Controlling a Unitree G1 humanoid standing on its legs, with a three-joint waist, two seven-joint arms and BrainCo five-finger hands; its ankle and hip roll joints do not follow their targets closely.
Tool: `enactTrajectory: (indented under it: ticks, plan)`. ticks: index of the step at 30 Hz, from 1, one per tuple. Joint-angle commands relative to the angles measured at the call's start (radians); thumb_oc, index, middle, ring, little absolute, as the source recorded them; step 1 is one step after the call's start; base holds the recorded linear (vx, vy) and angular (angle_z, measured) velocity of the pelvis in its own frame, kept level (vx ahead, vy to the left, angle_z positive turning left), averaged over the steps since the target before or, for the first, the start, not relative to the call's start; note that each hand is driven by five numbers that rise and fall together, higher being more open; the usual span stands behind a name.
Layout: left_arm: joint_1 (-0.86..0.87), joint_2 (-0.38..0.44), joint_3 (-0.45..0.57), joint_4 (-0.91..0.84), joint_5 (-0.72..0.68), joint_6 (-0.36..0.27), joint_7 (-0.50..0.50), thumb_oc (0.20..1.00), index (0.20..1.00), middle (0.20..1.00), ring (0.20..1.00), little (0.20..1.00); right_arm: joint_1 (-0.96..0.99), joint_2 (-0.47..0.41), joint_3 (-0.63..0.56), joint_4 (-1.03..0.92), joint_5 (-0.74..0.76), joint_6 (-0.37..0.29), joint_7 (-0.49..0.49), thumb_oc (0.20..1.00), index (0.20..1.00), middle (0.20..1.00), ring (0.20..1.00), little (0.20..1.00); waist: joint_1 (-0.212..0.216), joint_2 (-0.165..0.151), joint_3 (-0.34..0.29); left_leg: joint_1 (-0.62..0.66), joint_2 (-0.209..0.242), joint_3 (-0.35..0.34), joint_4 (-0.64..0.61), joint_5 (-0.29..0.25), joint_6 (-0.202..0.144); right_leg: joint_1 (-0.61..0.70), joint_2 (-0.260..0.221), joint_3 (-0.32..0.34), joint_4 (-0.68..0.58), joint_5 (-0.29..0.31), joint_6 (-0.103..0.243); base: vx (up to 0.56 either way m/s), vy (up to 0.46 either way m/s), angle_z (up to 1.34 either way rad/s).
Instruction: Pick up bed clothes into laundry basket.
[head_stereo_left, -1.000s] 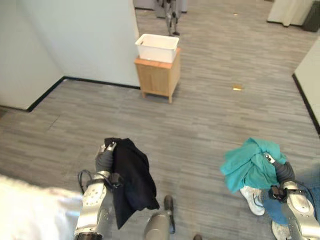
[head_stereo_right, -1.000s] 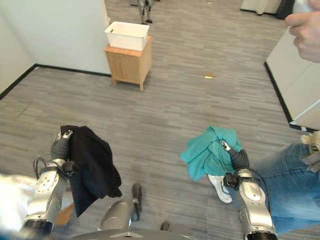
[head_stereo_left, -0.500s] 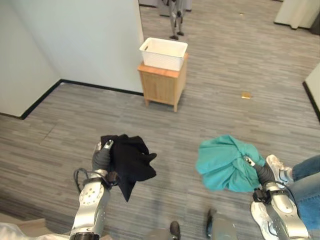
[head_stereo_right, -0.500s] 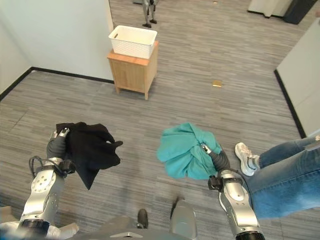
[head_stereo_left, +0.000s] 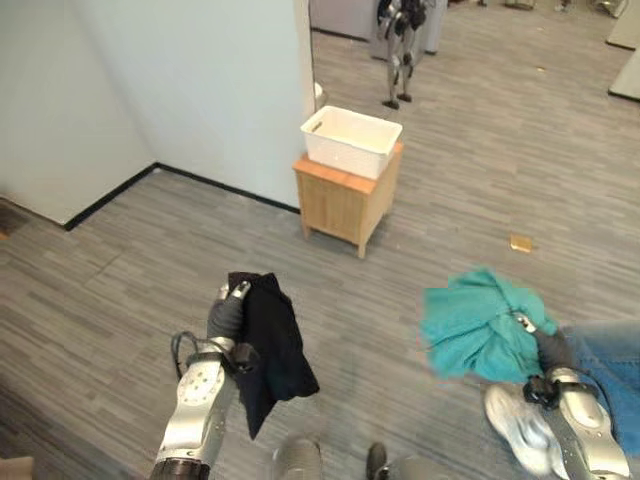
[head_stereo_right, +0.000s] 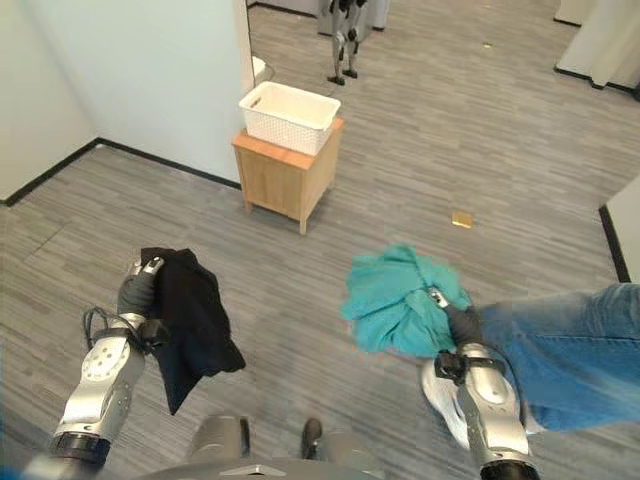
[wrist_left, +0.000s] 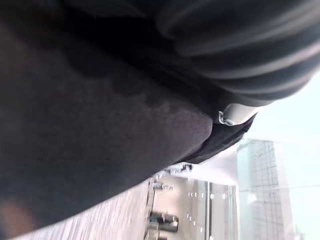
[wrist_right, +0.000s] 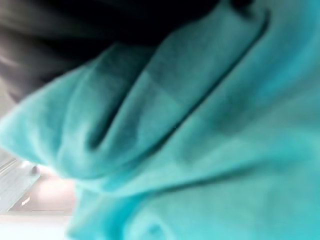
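My left hand (head_stereo_left: 226, 313) is held up at the lower left, shut on a black garment (head_stereo_left: 274, 347) that hangs down from it. At the lower right my right hand (head_stereo_right: 461, 327) is shut on a bunched teal cloth (head_stereo_right: 398, 300), carried above the floor. The white laundry basket (head_stereo_left: 351, 141) stands ahead on a small wooden cabinet (head_stereo_left: 343, 200) by the wall corner. Black fabric (wrist_left: 90, 130) lies against the left wrist camera, and teal fabric (wrist_right: 190, 145) against the right one.
A person's leg in jeans (head_stereo_right: 572, 348) and a white shoe (head_stereo_right: 438, 388) are close by my right arm. A white wall (head_stereo_left: 190, 90) runs along the left, ending behind the cabinet. A small yellow scrap (head_stereo_left: 521, 243) lies on the grey plank floor. Another robot (head_stereo_left: 401, 40) stands far back.
The whole view has shifted, with the cabinet and basket now further right and lower. The black garment, flung out sideways half a second ago, hangs straight down again. Both hands keep their cloths.
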Motion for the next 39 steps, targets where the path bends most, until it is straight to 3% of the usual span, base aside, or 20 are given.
enactTrajectory:
  ticks: [1, 3, 5, 8, 10, 13, 15, 17, 18, 19, 20, 21, 22, 26, 28, 31, 32, 34, 36, 39]
  plan:
    - [-0.060, 0.028, 0.028, -0.067, -0.038, -0.069, -0.005, 0.200, 0.200, 0.200, 0.200, 0.200, -0.011, -0.055, -0.034, -0.087, 0.056, -0.071, -0.007, 0.200, 0.200, 0.200, 0.200, 0.200, 0.025, 0.060, -0.027, -0.050, 0.017, 0.015, -0.417, 0.137, -0.029, 0.151, -0.042, 0.060, -0.110, -0.063, 0.099, 0.52, 0.057, -0.12]
    - [-0.058, 0.030, 0.020, -0.059, -0.032, -0.071, -0.006, 0.200, 0.200, 0.200, 0.200, 0.200, -0.004, -0.055, -0.029, -0.089, 0.047, -0.071, 0.001, 0.200, 0.200, 0.200, 0.200, 0.200, 0.039, 0.059, -0.036, -0.034, -0.005, 0.028, -0.544, 0.165, -0.024, 0.167, -0.045, 0.065, -0.111, -0.073, 0.104, 0.38, 0.057, 0.00]
    - [-0.060, 0.026, 0.017, -0.056, -0.020, -0.078, -0.012, 0.200, 0.200, 0.200, 0.200, 0.200, -0.012, -0.061, -0.013, -0.086, 0.015, -0.066, 0.017, 0.200, 0.200, 0.200, 0.200, 0.200, 0.064, 0.084, -0.062, -0.019, -0.060, 0.070, -0.828, 0.235, -0.032, 0.253, -0.016, 0.073, -0.132, -0.118, 0.113, 0.67, 0.053, -0.07]
    - [-0.036, 0.020, 0.021, -0.065, -0.017, -0.074, -0.022, 0.200, 0.200, 0.200, 0.200, 0.200, -0.029, -0.051, 0.002, -0.100, 0.005, -0.056, 0.036, 0.200, 0.200, 0.200, 0.200, 0.200, 0.063, 0.081, -0.093, 0.023, -0.075, 0.105, -0.800, 0.221, -0.008, 0.297, -0.020, 0.079, -0.129, -0.156, 0.120, 0.57, 0.052, -0.25]
    - [-0.039, 0.027, 0.023, -0.067, -0.013, -0.075, -0.016, 0.200, 0.200, 0.200, 0.200, 0.200, -0.040, -0.036, 0.016, -0.092, 0.000, -0.053, 0.034, 0.200, 0.200, 0.200, 0.200, 0.200, 0.072, 0.048, -0.116, 0.034, -0.091, 0.105, -0.758, 0.168, 0.009, 0.292, -0.067, 0.070, -0.081, -0.151, 0.151, 0.50, 0.098, -0.38]
    - [-0.042, 0.039, 0.035, -0.085, 0.007, -0.069, -0.004, 0.200, 0.200, 0.200, 0.200, 0.200, -0.077, -0.013, 0.057, -0.086, -0.013, -0.053, 0.047, 0.200, 0.200, 0.200, 0.200, 0.200, 0.101, 0.016, -0.124, 0.104, -0.115, 0.132, -0.748, 0.086, 0.065, 0.194, -0.129, 0.058, 0.259, 0.057, 0.258, 0.43, 0.131, -0.32]
    - [-0.034, 0.044, 0.033, -0.094, -0.009, -0.064, -0.006, 0.200, 0.200, 0.200, 0.200, 0.200, -0.072, -0.005, 0.063, -0.105, -0.024, -0.047, 0.047, 0.200, 0.200, 0.200, 0.200, 0.200, 0.093, 0.035, -0.104, 0.187, -0.109, 0.130, -0.778, 0.059, 0.094, 0.086, -0.147, 0.041, 0.491, 0.182, 0.282, 0.38, 0.183, -0.37]
    - [-0.031, 0.052, 0.034, -0.096, -0.011, -0.062, 0.002, 0.200, 0.200, 0.200, 0.200, 0.200, -0.077, -0.002, 0.066, -0.105, -0.026, -0.047, 0.039, 0.200, 0.200, 0.200, 0.200, 0.200, 0.079, 0.054, -0.082, 0.228, -0.100, 0.127, -0.785, 0.046, 0.106, 0.020, -0.173, 0.009, 0.591, 0.208, 0.279, 0.30, 0.140, 0.00]
    - [-0.035, 0.066, 0.027, -0.097, -0.010, -0.058, 0.002, 0.200, 0.200, 0.200, 0.200, 0.200, -0.073, 0.004, 0.072, -0.106, -0.030, -0.042, 0.034, 0.200, 0.200, 0.200, 0.200, 0.200, 0.051, 0.081, -0.062, 0.291, -0.096, 0.100, -0.806, 0.021, 0.119, -0.082, -0.200, -0.021, 0.662, 0.144, 0.248, 0.23, 0.056, 0.39]
    - [-0.036, 0.065, 0.028, -0.097, -0.011, -0.058, 0.002, 0.200, 0.200, 0.200, 0.200, 0.200, -0.074, 0.004, 0.072, -0.107, -0.030, -0.042, 0.034, 0.200, 0.200, 0.200, 0.200, 0.200, 0.051, 0.081, -0.063, 0.289, -0.094, 0.100, -0.808, 0.025, 0.118, -0.086, -0.198, -0.023, 0.662, 0.146, 0.245, 0.54, 0.007, 0.40]
    - [-0.046, 0.072, 0.022, -0.101, -0.021, -0.057, -0.010, 0.200, 0.200, 0.200, 0.200, 0.200, -0.060, 0.005, 0.071, -0.111, -0.028, -0.035, 0.045, 0.200, 0.200, 0.200, 0.200, 0.200, 0.025, 0.089, -0.049, 0.349, -0.099, 0.068, -0.823, 0.002, 0.109, -0.159, -0.233, -0.031, 0.586, 0.077, 0.219, 0.29, -0.060, 0.46]
    - [-0.046, 0.072, 0.022, -0.101, -0.021, -0.057, -0.011, 0.200, 0.200, 0.200, 0.200, 0.200, -0.060, 0.005, 0.071, -0.111, -0.028, -0.035, 0.045, 0.200, 0.200, 0.200, 0.200, 0.200, 0.023, 0.092, -0.050, 0.348, -0.095, 0.066, -0.825, 0.006, 0.108, -0.158, -0.230, -0.035, 0.581, 0.081, 0.216, 0.59, -0.142, 0.75]
    - [-0.044, 0.066, 0.021, -0.108, -0.039, -0.060, -0.021, 0.200, 0.200, 0.200, 0.200, 0.200, -0.051, 0.005, 0.060, -0.107, -0.025, -0.034, 0.047, 0.200, 0.200, 0.200, 0.200, 0.200, 0.009, 0.095, -0.052, 0.389, -0.096, 0.040, -0.845, -0.015, 0.090, -0.202, -0.258, -0.037, 0.447, 0.069, 0.209, 0.52, -0.196, 0.94]
    - [-0.049, 0.060, 0.013, -0.097, -0.036, -0.073, -0.024, 0.200, 0.200, 0.200, 0.200, 0.200, -0.036, -0.002, 0.035, -0.095, -0.021, -0.036, 0.037, 0.200, 0.200, 0.200, 0.200, 0.200, -0.025, 0.075, -0.061, 0.478, -0.085, -0.040, -0.901, -0.062, 0.025, -0.183, -0.222, 0.067, -0.056, 0.102, 0.262, 0.56, -0.270, 0.68]
    - [-0.046, 0.061, 0.011, -0.100, -0.031, -0.074, -0.026, 0.200, 0.200, 0.200, 0.200, 0.200, -0.033, -0.013, 0.032, -0.095, -0.024, -0.036, 0.040, 0.200, 0.200, 0.200, 0.200, 0.200, -0.024, 0.065, -0.067, 0.506, -0.067, -0.061, -0.906, -0.068, 0.007, -0.187, -0.212, 0.069, -0.077, 0.141, 0.288, 0.43, -0.293, 0.56]
    - [-0.050, 0.052, 0.013, -0.110, -0.025, -0.076, -0.034, 0.200, 0.200, 0.200, 0.200, 0.200, -0.034, -0.019, 0.027, -0.093, -0.017, -0.041, 0.045, 0.200, 0.200, 0.200, 0.200, 0.200, -0.019, 0.062, -0.077, 0.506, -0.026, -0.100, -0.861, -0.079, -0.011, -0.190, -0.199, 0.062, -0.015, 0.109, 0.269, 0.35, -0.326, 0.56]
    - [-0.042, 0.043, 0.006, -0.107, -0.032, -0.079, -0.039, 0.200, 0.200, 0.200, 0.200, 0.200, -0.024, -0.026, 0.026, -0.087, -0.008, -0.045, 0.044, 0.200, 0.200, 0.200, 0.200, 0.200, -0.036, 0.061, -0.075, 0.475, 0.017, -0.120, -0.763, -0.029, -0.030, -0.173, -0.164, 0.086, -0.001, 0.103, 0.244, 0.30, -0.403, 0.48]
    - [-0.061, 0.034, 0.013, -0.092, -0.033, -0.067, -0.024, 0.200, 0.200, 0.200, 0.200, 0.200, -0.038, -0.040, 0.031, -0.092, 0.025, -0.054, 0.047, 0.200, 0.200, 0.200, 0.200, 0.200, -0.044, 0.040, -0.063, 0.355, 0.088, -0.105, -0.413, 0.103, -0.024, -0.119, -0.140, 0.037, -0.015, 0.087, 0.185, 0.33, -0.595, 0.49]
    - [-0.058, 0.033, 0.004, -0.105, -0.051, -0.057, -0.029, 0.200, 0.200, 0.200, 0.200, 0.200, -0.021, -0.052, 0.020, -0.084, 0.057, -0.057, 0.037, 0.200, 0.200, 0.200, 0.200, 0.200, -0.025, 0.014, -0.027, 0.212, 0.099, -0.076, -0.181, 0.111, 0.008, -0.054, -0.115, 0.013, -0.040, 0.047, 0.126, 0.23, -0.529, 0.40]
    - [-0.078, 0.034, -0.009, -0.106, -0.063, -0.052, -0.033, 0.200, 0.200, 0.200, 0.200, 0.200, -0.020, -0.076, 0.006, -0.079, 0.045, -0.047, 0.014, 0.200, 0.200, 0.200, 0.200, 0.200, -0.005, 0.022, 0.005, 0.094, 0.104, -0.018, -0.154, 0.092, -0.021, 0.025, -0.096, -0.020, -0.067, 0.004, 0.112, 0.24, -0.282, 0.25]
